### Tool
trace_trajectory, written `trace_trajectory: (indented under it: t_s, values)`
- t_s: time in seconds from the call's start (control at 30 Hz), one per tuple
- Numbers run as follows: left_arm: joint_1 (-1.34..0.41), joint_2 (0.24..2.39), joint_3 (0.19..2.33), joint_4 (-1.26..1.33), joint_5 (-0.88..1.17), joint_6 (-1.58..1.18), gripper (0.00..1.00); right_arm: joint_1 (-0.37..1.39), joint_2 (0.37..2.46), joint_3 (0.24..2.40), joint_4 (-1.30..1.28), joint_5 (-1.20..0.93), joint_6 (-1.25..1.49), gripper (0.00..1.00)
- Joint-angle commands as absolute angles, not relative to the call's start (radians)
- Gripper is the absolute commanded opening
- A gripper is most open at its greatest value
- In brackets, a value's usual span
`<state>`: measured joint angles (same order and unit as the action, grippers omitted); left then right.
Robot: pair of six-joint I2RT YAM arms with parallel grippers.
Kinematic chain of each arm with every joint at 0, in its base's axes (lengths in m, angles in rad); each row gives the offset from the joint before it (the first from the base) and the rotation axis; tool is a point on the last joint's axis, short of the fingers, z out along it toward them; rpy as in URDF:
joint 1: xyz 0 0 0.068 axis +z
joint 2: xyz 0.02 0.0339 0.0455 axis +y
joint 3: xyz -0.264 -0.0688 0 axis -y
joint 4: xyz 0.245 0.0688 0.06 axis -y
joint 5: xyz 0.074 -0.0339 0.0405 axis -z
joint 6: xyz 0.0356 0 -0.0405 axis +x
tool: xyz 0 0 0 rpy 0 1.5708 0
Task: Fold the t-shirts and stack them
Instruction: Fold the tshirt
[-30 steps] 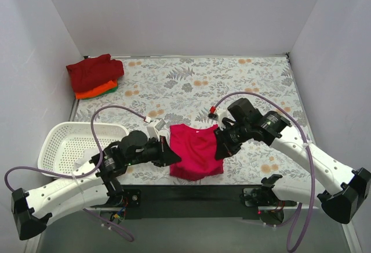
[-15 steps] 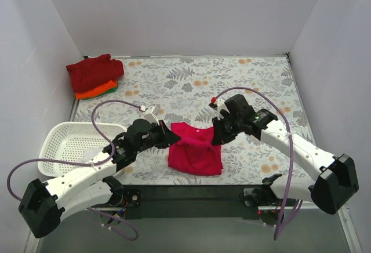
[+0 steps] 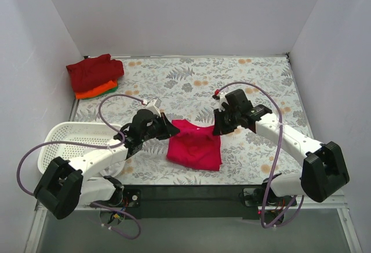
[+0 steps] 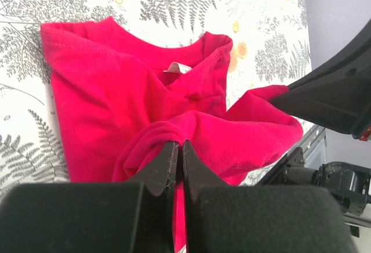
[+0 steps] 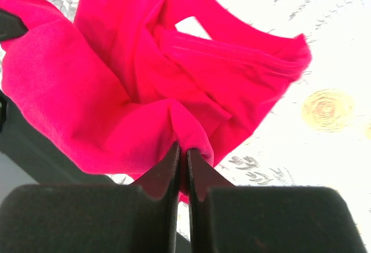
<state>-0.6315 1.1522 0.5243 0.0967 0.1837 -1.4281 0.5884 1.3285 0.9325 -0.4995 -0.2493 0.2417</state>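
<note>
At far left, a white plastic lattice basket [image 3: 69,143] sits partly hidden behind the left arm. In the far corner beyond it, a dark red t-shirt [image 3: 94,72] tops a folded pile; the orange t-shirt [image 3: 93,94] shows only an edge, the green t-shirt [image 3: 112,90] barely a sliver. On the leaf-printed table [image 3: 191,85], the bright pinkish-red t-shirt [image 3: 196,150] lies rumpled near the front edge, between the arms. The left gripper [image 4: 175,147] pinches a soft bunched fold of it, fingers pressed together; the right gripper [image 5: 181,150] nips another fold likewise, its tips sunk in cloth.
</note>
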Motion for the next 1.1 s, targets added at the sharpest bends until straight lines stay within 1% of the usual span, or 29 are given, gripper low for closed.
trace_trajectory:
  t_s: [0.0, 0.17, 0.4, 0.5, 0.53, 0.57, 0.6, 0.63, 0.67, 0.7, 0.73, 0.77, 0.8, 0.87, 0.9, 0.97, 1.0, 1.07]
  values:
    - [-0.600, 1.198, 0.574, 0.173, 0.233, -1.393, 0.00, 0.555, 1.338, 0.923, -0.434, -0.235, 0.233, 0.01]
    - [-0.561, 1.314, 0.600, 0.221, 0.273, -1.361, 0.00, 0.523, 1.374, 0.908, -0.402, -0.244, 0.226, 0.01]
    - [-0.540, 1.434, 0.632, 0.265, 0.261, -1.342, 0.00, 0.496, 1.439, 0.897, -0.348, -0.265, 0.222, 0.01]
    - [-0.534, 1.486, 0.682, 0.227, 0.221, -1.342, 0.00, 0.479, 1.468, 0.914, -0.330, -0.265, 0.225, 0.01]
    - [-0.534, 1.491, 0.699, 0.209, 0.201, -1.342, 0.00, 0.476, 1.476, 0.922, -0.328, -0.264, 0.230, 0.03]
    - [-0.532, 1.494, 0.730, 0.189, 0.145, -1.345, 0.00, 0.465, 1.477, 0.933, -0.328, -0.253, 0.232, 0.07]
    - [-0.532, 1.491, 0.744, 0.148, 0.115, -1.345, 0.05, 0.460, 1.476, 0.943, -0.328, -0.247, 0.235, 0.13]
    - [-0.532, 1.477, 0.755, 0.131, 0.086, -1.345, 0.21, 0.456, 1.465, 0.966, -0.328, -0.239, 0.238, 0.30]
    - [-0.531, 1.467, 0.768, 0.115, 0.057, -1.344, 0.29, 0.446, 1.456, 0.977, -0.328, -0.223, 0.241, 0.37]
    - [-0.531, 1.438, 0.787, 0.085, 0.013, -1.342, 0.37, 0.442, 1.445, 0.988, -0.328, -0.212, 0.244, 0.47]
    - [-0.529, 1.421, 0.795, 0.068, -0.027, -1.341, 0.45, 0.437, 1.415, 1.008, -0.328, -0.203, 0.245, 0.51]
    - [-0.529, 1.404, 0.802, 0.052, -0.047, -1.335, 0.61, 0.430, 1.398, 1.012, -0.328, -0.175, 0.250, 0.57]
    - [-0.529, 1.370, 0.810, 0.025, -0.067, -1.332, 0.66, 0.426, 1.378, 1.019, -0.328, -0.160, 0.252, 0.67]
    - [-0.528, 1.335, 0.805, 0.006, -0.074, -1.327, 0.81, 0.420, 1.309, 1.020, -0.328, -0.108, 0.256, 0.76]
    - [-0.526, 1.303, 0.790, 0.005, -0.057, -1.327, 0.82, 0.420, 1.260, 1.016, -0.328, -0.086, 0.259, 0.81]
    - [-0.525, 1.272, 0.767, 0.006, -0.014, -1.325, 0.83, 0.420, 1.211, 0.990, -0.328, -0.060, 0.258, 0.82]
    - [-0.525, 1.250, 0.753, 0.005, 0.064, -1.322, 0.83, 0.420, 1.168, 0.979, -0.328, -0.058, 0.259, 0.82]
    - [-0.525, 1.236, 0.710, 0.005, 0.138, -1.325, 0.83, 0.420, 1.131, 0.933, -0.324, -0.093, 0.261, 0.82]
